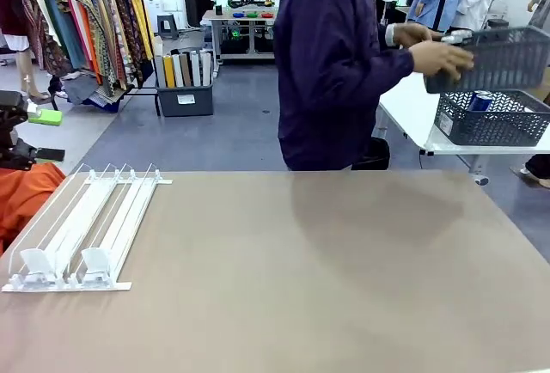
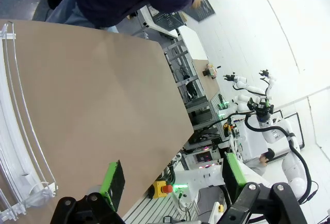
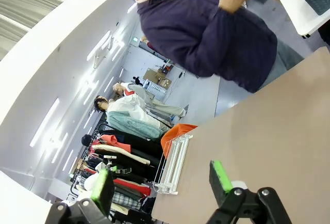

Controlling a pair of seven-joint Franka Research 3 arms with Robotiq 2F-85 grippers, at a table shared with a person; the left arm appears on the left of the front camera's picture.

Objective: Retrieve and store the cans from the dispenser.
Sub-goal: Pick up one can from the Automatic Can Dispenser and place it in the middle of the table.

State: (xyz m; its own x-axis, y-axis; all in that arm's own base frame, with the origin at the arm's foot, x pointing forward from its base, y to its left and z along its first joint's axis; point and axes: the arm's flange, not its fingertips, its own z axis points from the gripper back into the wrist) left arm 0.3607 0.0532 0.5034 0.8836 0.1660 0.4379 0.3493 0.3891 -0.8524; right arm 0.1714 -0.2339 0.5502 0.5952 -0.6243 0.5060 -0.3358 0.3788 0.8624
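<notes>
Both grippers stand wide apart and hold nothing: the left gripper (image 2: 172, 182) shows its green pads (image 2: 113, 182) spread over the near left of the table (image 1: 326, 278), and the right gripper (image 3: 162, 182) is spread the same way above the near right part of the tabletop.

Nearest the robot on the left lies the dispenser (image 1: 82, 231), a flat white rack of thin rails running from its near end, where the small stopper tabs (image 1: 39, 263) sit, away toward the far left edge. Its lanes look bare; no can rests against the tabs, so there is nothing to retrieve yet. The same rack shows at the left edge of the left wrist view (image 2: 13, 146) and further off in the right wrist view (image 3: 172, 164).

Beyond the far edge the person (image 1: 331, 64) is turned to the right, with a hand (image 1: 443, 57) on a dark lattice basket (image 1: 494, 55) lifted above a second basket (image 1: 494, 119) on a side table. A blue-and-white can (image 1: 479, 100) is visible inside that lower basket.

In my judgement the step in hand is waiting for supplies. Done well, that means keeping both arms back and clear of the middle while the person handles the basket at the side table. Once cans sit in a lane, the left arm is better placed: approach from the near end, straddle the foremost can at the tabs with the fingers upright, and lift straight before carrying.
</notes>
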